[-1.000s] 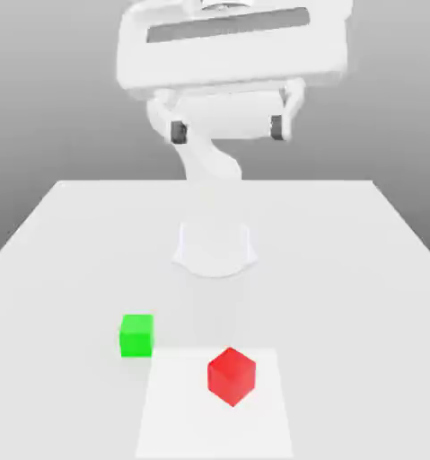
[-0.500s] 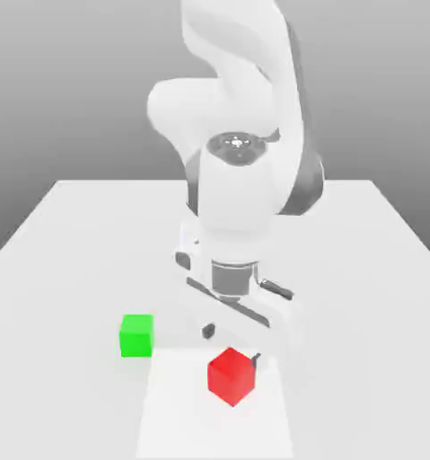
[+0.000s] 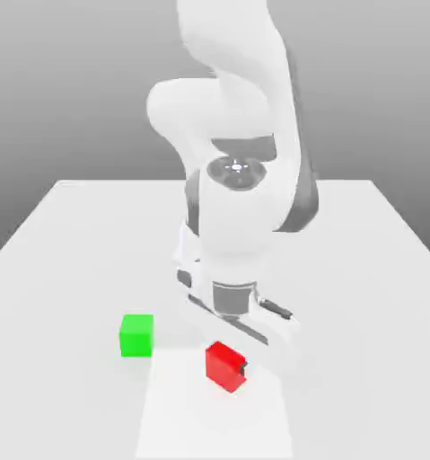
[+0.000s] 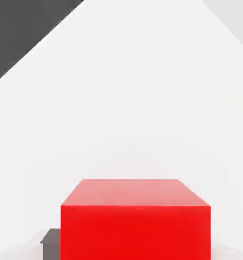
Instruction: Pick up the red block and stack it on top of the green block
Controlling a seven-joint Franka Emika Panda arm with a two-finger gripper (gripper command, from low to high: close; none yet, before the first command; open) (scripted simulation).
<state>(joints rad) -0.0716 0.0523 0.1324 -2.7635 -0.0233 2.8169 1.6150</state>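
At lower centre of the exterior view: small red cube (image 3: 222, 365) just above a paler square patch (image 3: 173, 422) of plain white tabletop (image 3: 65, 260), white two-finger gripper (image 3: 229, 367) down at it; small green cube (image 3: 136, 335) left; grey backdrop.

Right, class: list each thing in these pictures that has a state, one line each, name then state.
red block: at the gripper, lifted slightly off the table, under the lowered hand, a dark fingertip beside it.
green block: on the table, nothing stacked on it, apart from the red block.
gripper: down at the red block; open or shut cannot be told.
table: flat, bearing the green block.
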